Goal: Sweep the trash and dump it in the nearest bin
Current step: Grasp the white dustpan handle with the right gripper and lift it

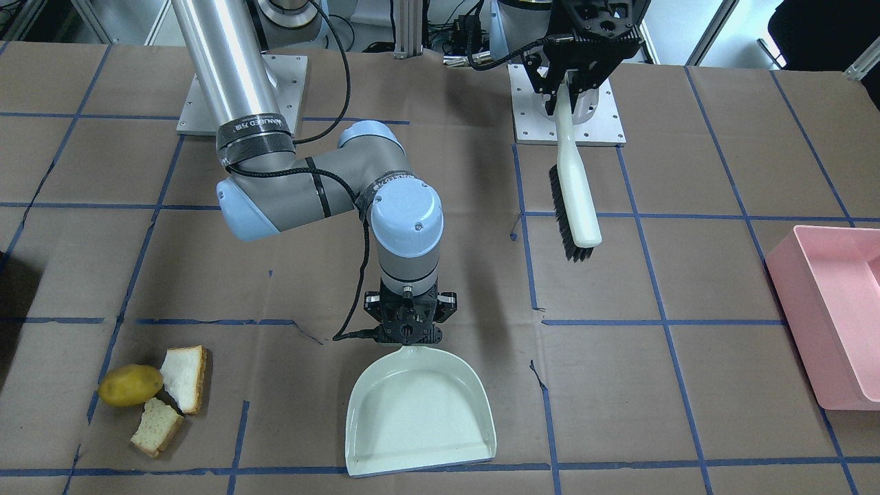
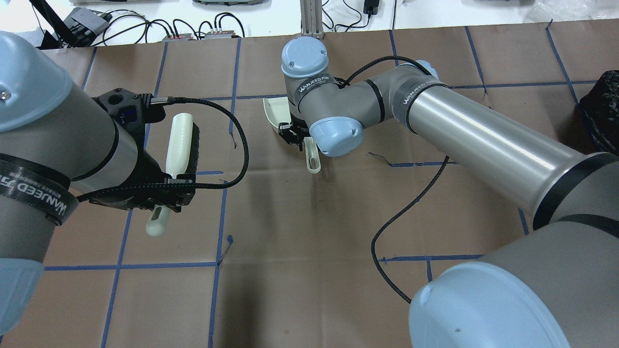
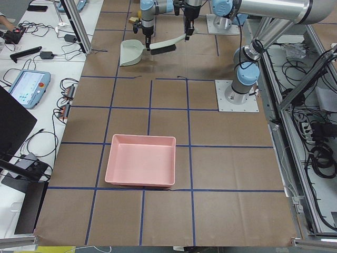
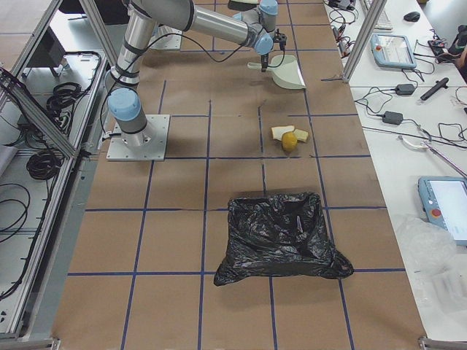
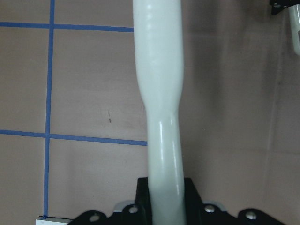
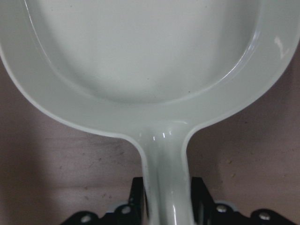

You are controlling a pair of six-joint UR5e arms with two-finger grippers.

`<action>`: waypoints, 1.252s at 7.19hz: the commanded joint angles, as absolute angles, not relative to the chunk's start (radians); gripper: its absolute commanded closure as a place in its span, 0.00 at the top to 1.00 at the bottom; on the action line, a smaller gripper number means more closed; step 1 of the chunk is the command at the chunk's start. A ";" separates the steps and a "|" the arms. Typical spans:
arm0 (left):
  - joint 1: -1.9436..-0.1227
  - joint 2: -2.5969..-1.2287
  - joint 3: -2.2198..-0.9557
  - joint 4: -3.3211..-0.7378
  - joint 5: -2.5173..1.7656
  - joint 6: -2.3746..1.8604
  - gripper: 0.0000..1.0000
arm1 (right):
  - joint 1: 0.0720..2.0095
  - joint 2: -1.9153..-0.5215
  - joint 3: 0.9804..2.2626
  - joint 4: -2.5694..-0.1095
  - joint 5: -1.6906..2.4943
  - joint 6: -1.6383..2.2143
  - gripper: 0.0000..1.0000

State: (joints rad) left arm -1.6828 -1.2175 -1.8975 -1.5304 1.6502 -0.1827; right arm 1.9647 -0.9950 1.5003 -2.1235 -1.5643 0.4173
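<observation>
Trash over on the left, is that all of it?

Looks so. Leftmost is the black bag bin (image 4: 281,237), then 1 potato (image 1: 130,385) with 2 pieces of bread (image 1: 187,377) (image 1: 157,426) huddled against it on the table (image 1: 687,385). Nothing is swept yet, I'd say.

And the arms?

Moving rightward, the right gripper (image 1: 410,335) is closing its fingers on the handle of the dustpan (image 1: 419,419). The pan sits well apart from the pile, with its open lip pointing away from the robot, not toward the food. Whether the lip touches the table I can't tell. Further right, the left gripper (image 1: 567,86) is closed round the handle of the brush (image 1: 576,199), which seems to hang off the table with its bristles turned toward the pan. Far right is the pink bin (image 1: 842,302).

So which step is this?

Only the brush is in hand, so I'd call it the grasp of the dustpan. The next move calls for the pan to swing over, lip facing the trash and down flat. The brush has to cross to the pile's far side and push all 3 pieces in.

And the dump?

The black bag looks nearer than the pink bin, so that's my guess.
</observation>
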 commanded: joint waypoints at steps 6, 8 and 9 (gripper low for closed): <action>-1.684 -1.223 -1.905 -1.536 1.637 -0.195 0.00 | 1.921 -1.215 1.474 -1.849 -1.578 0.253 0.04; -1.684 -1.223 -1.904 -1.534 1.638 -0.206 0.00 | 1.817 -1.270 1.477 -1.774 -1.612 0.041 0.03; -1.684 -1.224 -1.904 -1.539 1.640 -0.224 0.00 | 1.757 -1.301 1.476 -1.720 -1.644 -0.106 0.03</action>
